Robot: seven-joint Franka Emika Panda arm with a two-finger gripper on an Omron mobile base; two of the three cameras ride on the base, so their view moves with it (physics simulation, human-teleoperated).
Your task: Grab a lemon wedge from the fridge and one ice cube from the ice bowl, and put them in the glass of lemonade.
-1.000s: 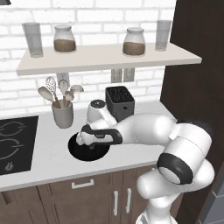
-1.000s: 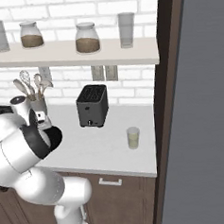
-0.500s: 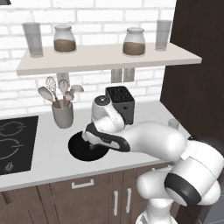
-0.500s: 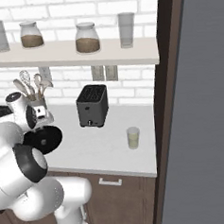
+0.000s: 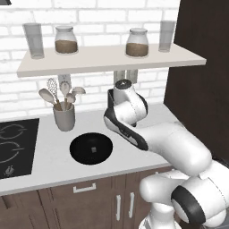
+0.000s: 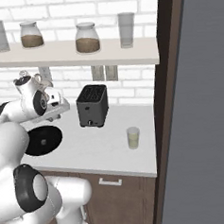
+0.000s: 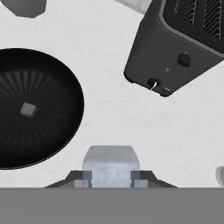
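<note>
My gripper (image 7: 111,180) is shut on a pale grey-white ice cube (image 7: 111,165), which sits between the two finger tips. It hovers above the white counter, between the black ice bowl (image 7: 52,83) and the toaster (image 7: 175,48). A second ice cube (image 7: 28,109) lies in the middle of the bowl. The base views show the bowl (image 5: 78,150) (image 6: 42,140) on the counter under the raised arm. The glass of lemonade (image 6: 132,137) stands to the right of the toaster, and its rim shows at the hand view's right edge (image 7: 220,175). The lemon wedge is out of view.
The black toaster (image 6: 92,106) stands against the brick wall. A grey utensil holder (image 5: 64,117) and a black stovetop (image 5: 13,147) lie left of the bowl. A shelf (image 5: 107,58) above carries jars and tall glasses. A tall grey panel (image 6: 203,102) closes the right side.
The hand has risen out of the ice bowl and swung right toward the toaster, still shut on the ice cube. The bowl now lies uncovered.
</note>
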